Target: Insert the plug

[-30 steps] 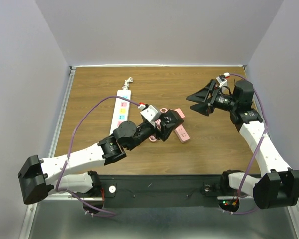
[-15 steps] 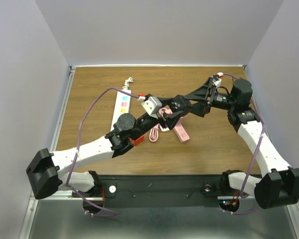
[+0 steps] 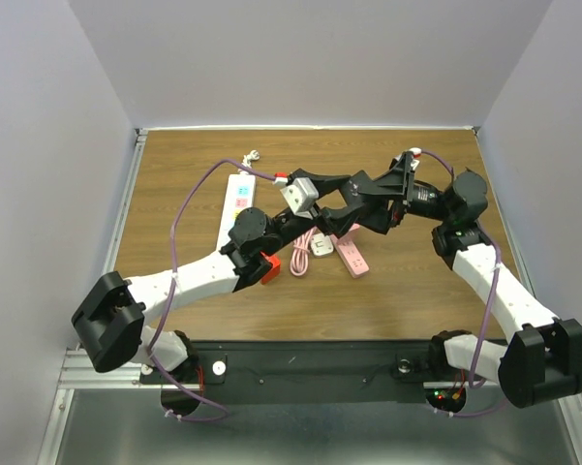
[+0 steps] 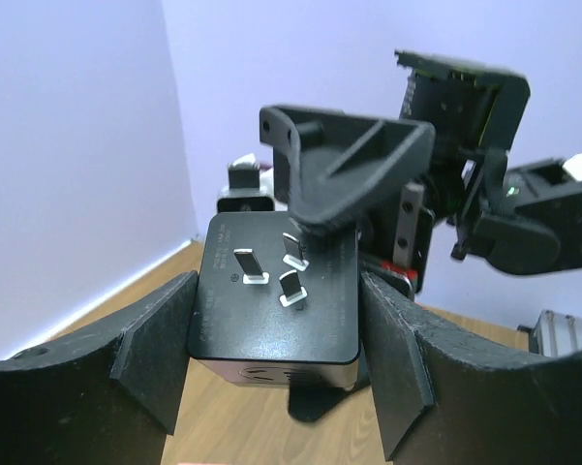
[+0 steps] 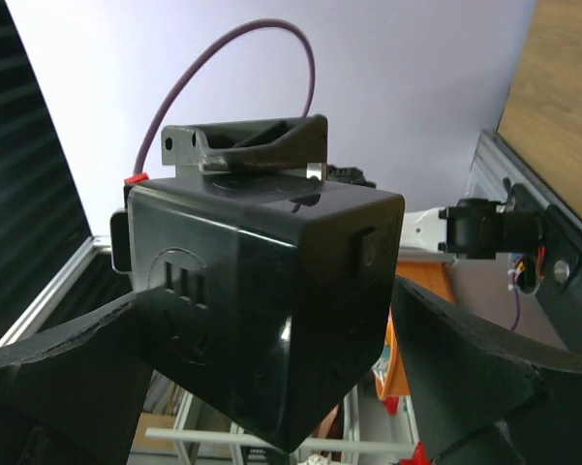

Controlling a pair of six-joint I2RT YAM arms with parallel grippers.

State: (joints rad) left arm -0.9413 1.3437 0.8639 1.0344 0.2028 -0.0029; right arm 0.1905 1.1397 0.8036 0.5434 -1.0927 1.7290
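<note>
**Plug passed across in mid-air**

Centre frame overhead, above the table (image 3: 416, 286), the left gripper (image 4: 279, 334) clamps the black plug (image 4: 271, 291) by its sides, prongs bared. The right gripper (image 5: 271, 354) gapes around it, apparently ready to take it for insertion.

Left gripper (image 4: 276, 325) fingers (image 4: 155, 339) sit lower left and lower right, with the black plug (image 4: 271, 329) clamped between them, centre frame. Three metal prongs (image 4: 250, 264) face the camera. One finger (image 4: 353, 160) of the right gripper (image 4: 318, 291) sits over the plug's top edge, upper centre; contact unclear. Its wrist fills upper right. Wood table (image 4: 232, 431) at bottom, lavender wall (image 4: 77, 145) left.
</note>
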